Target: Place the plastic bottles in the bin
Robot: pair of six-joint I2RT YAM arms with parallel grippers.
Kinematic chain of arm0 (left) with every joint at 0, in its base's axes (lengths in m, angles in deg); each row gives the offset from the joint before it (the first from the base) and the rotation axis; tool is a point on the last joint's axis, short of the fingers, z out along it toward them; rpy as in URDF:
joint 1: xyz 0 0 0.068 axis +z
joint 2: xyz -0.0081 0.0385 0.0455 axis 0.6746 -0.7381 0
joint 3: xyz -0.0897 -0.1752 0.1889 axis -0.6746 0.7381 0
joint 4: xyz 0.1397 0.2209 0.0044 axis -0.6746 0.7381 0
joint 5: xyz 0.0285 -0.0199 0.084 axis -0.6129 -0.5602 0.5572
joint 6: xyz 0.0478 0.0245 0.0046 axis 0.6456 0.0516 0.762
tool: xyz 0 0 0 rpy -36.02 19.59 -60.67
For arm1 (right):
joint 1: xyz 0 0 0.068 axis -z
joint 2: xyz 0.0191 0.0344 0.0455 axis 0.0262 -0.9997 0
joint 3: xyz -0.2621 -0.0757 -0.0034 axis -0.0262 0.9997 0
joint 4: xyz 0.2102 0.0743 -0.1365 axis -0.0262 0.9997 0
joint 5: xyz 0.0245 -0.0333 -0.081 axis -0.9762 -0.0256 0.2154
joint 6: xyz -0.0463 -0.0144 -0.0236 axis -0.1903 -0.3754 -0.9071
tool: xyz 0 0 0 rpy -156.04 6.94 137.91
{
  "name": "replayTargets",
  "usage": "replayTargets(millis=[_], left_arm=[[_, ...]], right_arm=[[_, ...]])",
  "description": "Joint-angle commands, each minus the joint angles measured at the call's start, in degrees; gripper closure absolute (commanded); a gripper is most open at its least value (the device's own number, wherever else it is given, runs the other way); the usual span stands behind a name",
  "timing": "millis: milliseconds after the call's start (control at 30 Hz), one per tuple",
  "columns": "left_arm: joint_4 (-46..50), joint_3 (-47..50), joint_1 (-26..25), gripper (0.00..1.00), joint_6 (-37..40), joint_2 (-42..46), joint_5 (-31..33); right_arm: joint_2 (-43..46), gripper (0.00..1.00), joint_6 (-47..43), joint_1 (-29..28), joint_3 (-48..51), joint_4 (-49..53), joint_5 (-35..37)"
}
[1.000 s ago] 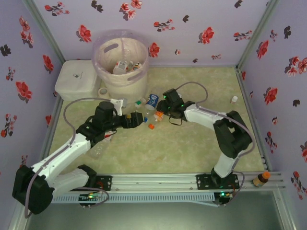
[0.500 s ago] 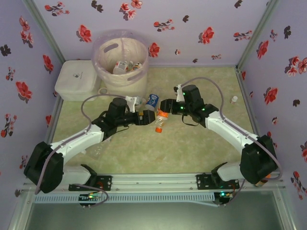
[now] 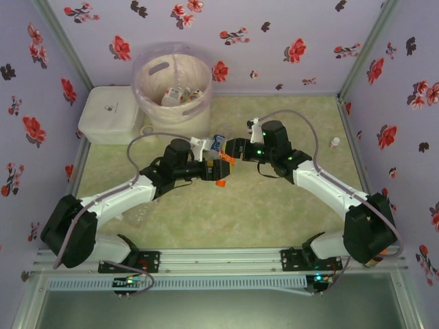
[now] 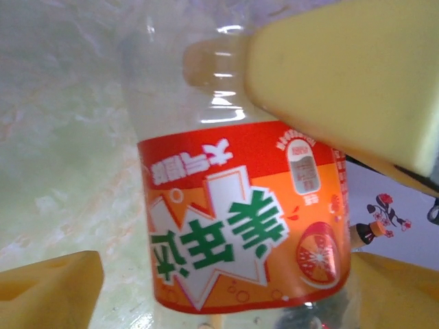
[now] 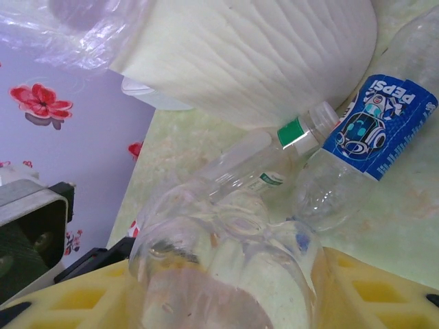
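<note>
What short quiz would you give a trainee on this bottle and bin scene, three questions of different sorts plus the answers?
1. True or false: the bin already holds some bottles.
2. The Pepsi bottle lying by the bin has a label that is: A red, B blue, C green.
3. Which gripper is clamped on the orange-label bottle?
Key: 1 true; 2 B; 3 the right gripper.
</note>
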Motion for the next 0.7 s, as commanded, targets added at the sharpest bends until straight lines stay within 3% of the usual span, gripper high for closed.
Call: replayTargets(millis=[0, 133, 233, 433, 667], left_arm=[[-0.8, -1.1, -0.2, 0.2, 0.0, -0.4, -0.3], [-0.1, -1.1, 0.0, 0.39, -0.5, -0.4, -0.2], [2.4, -1.5, 0.7, 0.42, -0.2, -0.2, -0.1], [8.3, -3.4, 2.1, 0.48, 2.9, 3.0, 1.6], [21.3, -12.0, 3.5, 0.55, 12.5, 7.4, 3.6]], right_arm=[[0.0, 0.77, 3.5, -1.0, 0.8, -4.8, 0.0], [-0.7, 0.75, 4.4, -1.3, 0.5, -5.3, 0.7], [-0.5, 0.58, 2.8, -1.3, -0.8, -1.3, 2.5], [5.6, 0.03, -1.9, -0.3, -1.8, 8.9, 12.6], [13.6, 0.0, -4.3, 1.8, -0.5, 18.9, 25.4]])
